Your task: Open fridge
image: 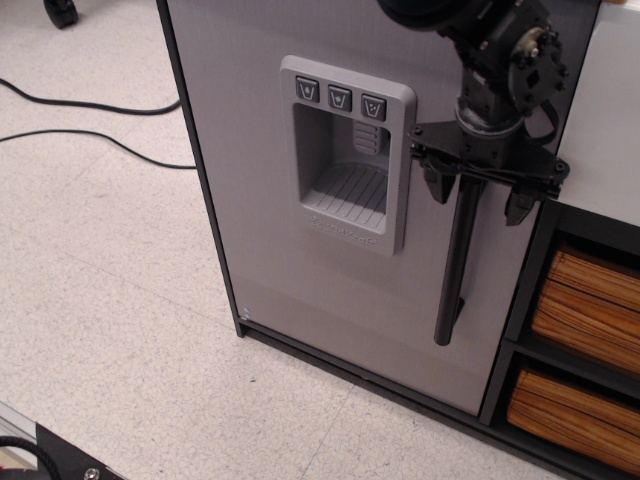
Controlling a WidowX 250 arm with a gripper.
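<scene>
The fridge (300, 250) stands on the floor, door seemingly shut. The gripper (478, 195) is held over the black bar handle (457, 260), its 2 fingers (436, 182) spread astride it. Gripping and pulling are left.

You have one camera view only — a fixed, raised vantage looking steeply down and forward at the front of the fridge (330, 200). It sits close: the light-gray door fills the middle of the frame, its top cut off by the upper edge. The picture is slightly tilted, so the door's edges lean. To your left lies speckled floor (110, 300) crossed by black cables (95, 140); to your right, the dark shelf unit with orange drawers (585, 310) runs out of frame. The gripper (478, 195) enters from the top right — its arm is cropped.
</scene>
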